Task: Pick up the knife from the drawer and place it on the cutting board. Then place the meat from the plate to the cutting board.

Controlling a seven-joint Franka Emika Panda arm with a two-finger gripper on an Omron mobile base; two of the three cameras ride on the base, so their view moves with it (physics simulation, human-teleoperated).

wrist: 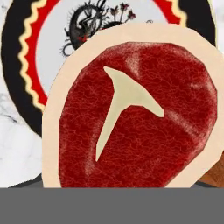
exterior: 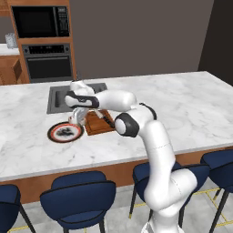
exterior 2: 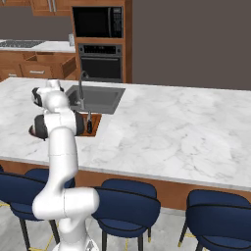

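While the meat (wrist: 135, 113) fills the hand cam over the plate (wrist: 17, 65), jaw spread's anyone's guess; knife (exterior: 105, 119) lies on the cutting board (exterior: 93, 125).

**Arm stretched forward and left, hand pointing down**

The arm (exterior: 157, 145) rises from its base in a thick white column, leans forward and bends at a dark elbow joint (exterior: 126, 125). From there the forearm (exterior: 113, 99) runs nearly level to the left, low over the tabletop. At its end the wrist (exterior: 81, 98) turns down, so the hand (exterior: 77, 119) hangs almost upright with its fingers toward the tabletop. Seen from the right base view, the upper links stack one above another and the arm (exterior 2: 61, 147) stands steep. The jaws stand wide and are closed around the meat (wrist: 135, 113), which covers the fingertips in the hand view.
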